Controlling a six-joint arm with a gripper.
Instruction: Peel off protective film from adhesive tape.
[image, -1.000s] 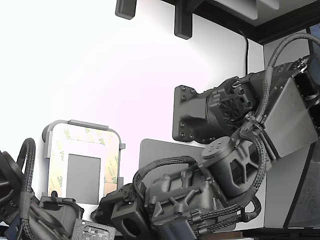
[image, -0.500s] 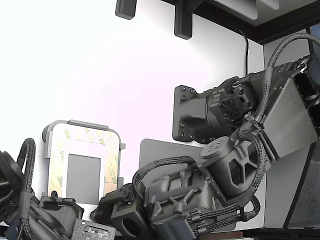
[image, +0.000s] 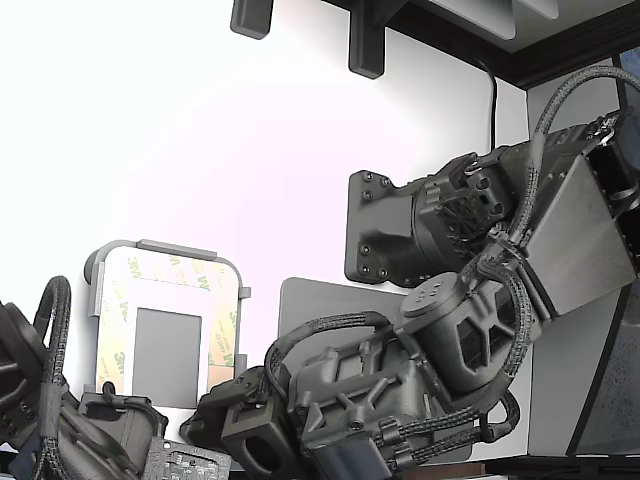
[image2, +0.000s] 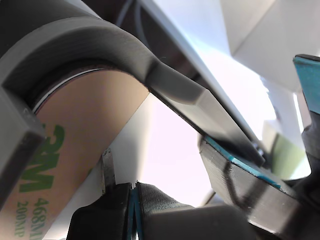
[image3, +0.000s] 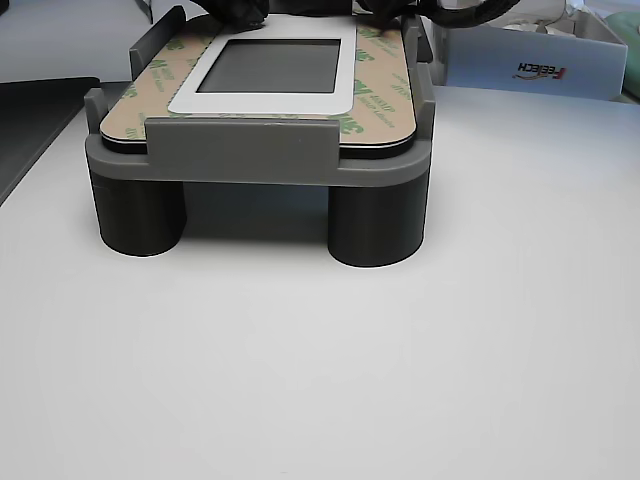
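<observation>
grey holder frame cradling adhesive tape, liner on

Bright white tabletop, overexposed bkgd

tan protective film, green "3m" print

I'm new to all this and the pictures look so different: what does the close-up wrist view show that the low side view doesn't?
Only the wrist view shows the gripper right at the film's edge, and the fine print under the green 3M logo.

Only the side view shows the whole grey holder frame on its round legs, the grey rectangle and a white box behind.

Both show the tan protective film.
</observation>
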